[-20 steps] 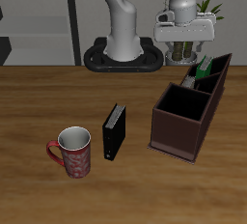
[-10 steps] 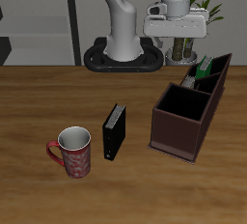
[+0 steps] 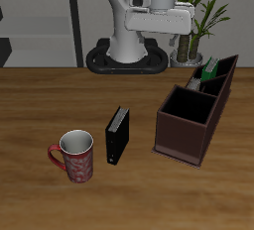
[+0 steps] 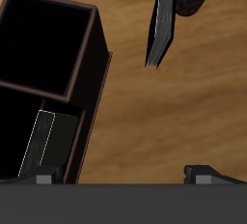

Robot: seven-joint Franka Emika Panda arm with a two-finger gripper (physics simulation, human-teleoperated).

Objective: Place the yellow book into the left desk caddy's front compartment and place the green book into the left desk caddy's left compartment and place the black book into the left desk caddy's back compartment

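The black book [image 3: 117, 135] stands upright on the table between the mug and the desk caddy [image 3: 179, 140]; the wrist view shows it too [image 4: 162, 25]. The green book [image 3: 210, 71] leans in a small section at the caddy's far end. In the wrist view a thin grey-tan book, the yellow book [image 4: 42, 143], stands in a small section of the caddy [image 4: 96, 83] beside the large square one. My gripper [image 3: 185, 54] hangs open and empty high above the table beside the caddy, its fingertips [image 4: 206, 173] wide apart.
A red patterned mug [image 3: 76, 156] stands near the table's front, beside the black book. A potted plant [image 3: 203, 6] rises behind the caddy, close to the gripper. The robot's base [image 3: 124, 57] sits at the back of the table.
The gripper has risen and drifted away from the caddy's far end toward the robot's base, still open. The books, mug and caddy have not moved.
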